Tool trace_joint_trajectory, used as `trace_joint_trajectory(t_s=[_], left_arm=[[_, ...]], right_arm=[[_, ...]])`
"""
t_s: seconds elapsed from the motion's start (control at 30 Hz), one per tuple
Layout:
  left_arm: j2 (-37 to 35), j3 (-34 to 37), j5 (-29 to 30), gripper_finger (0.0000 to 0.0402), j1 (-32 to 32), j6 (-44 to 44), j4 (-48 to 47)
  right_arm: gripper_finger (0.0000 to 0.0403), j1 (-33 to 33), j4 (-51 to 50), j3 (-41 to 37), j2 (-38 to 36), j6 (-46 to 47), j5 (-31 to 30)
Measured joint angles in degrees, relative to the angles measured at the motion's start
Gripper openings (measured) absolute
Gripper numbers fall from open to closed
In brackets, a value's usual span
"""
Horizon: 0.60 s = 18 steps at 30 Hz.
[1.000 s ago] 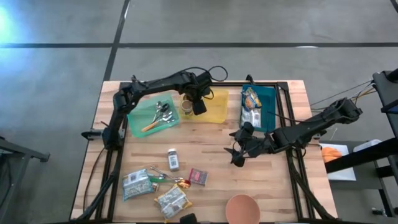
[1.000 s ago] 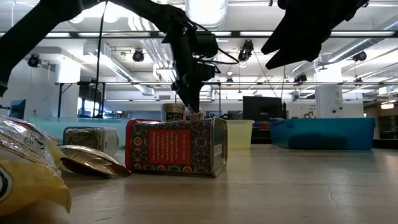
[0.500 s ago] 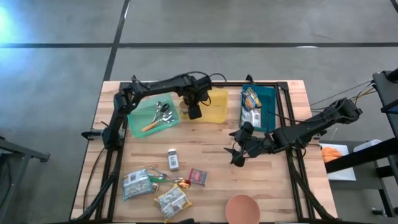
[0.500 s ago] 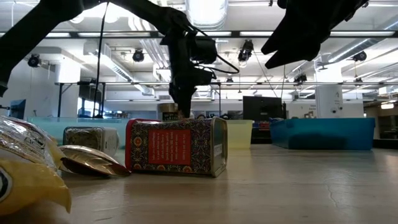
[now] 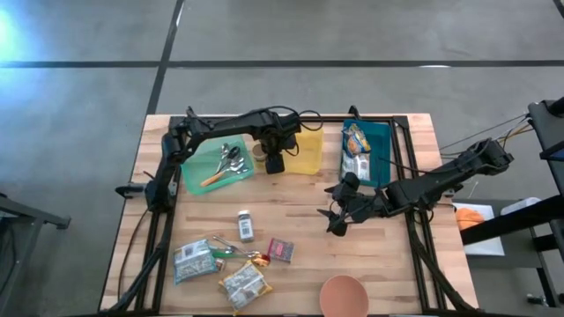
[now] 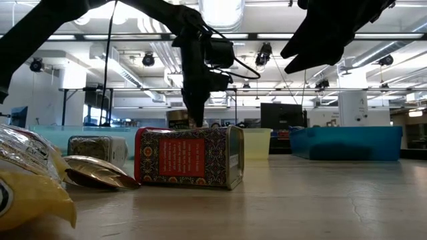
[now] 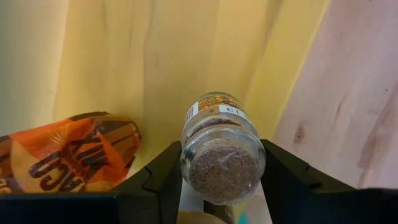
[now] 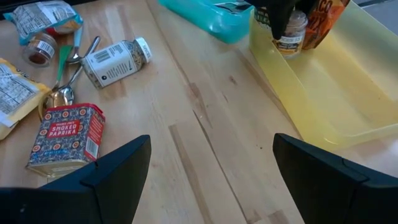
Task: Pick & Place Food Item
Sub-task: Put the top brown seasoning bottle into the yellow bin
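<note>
one clear spice jar [image 7: 222, 149], brown powder, clamped by left fingers [image 7: 163, 174]; right fingers [image 8: 118, 165] wide.

Overhead ceiling lights [image 6: 220, 10] illuminate the room evenly; a bright glare patch marks the grey floor [image 5: 11, 35] at the far left. Seen from table height, both arms appear as backlit silhouettes. The nearest snack bag [image 6: 27, 187] is out of focus. Shadows on the wooden table [image 5: 291, 211] are soft.

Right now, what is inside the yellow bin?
An orange snack bag and a spice jar held by the left gripper in the yellow bin; the arm hides part of its floor.
</note>
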<state>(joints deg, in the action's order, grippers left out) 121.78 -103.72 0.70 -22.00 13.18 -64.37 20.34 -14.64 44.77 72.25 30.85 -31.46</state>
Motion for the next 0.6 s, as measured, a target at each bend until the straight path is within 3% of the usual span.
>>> trace_joint_trajectory(t_s=[0.6], left_arm=[[0.0,0.04,-1.71,0.0168,0.04,0.77,2.87]], right_arm=[[0.0336,0.0,-0.06,0.0,0.0,-0.29,0.0]])
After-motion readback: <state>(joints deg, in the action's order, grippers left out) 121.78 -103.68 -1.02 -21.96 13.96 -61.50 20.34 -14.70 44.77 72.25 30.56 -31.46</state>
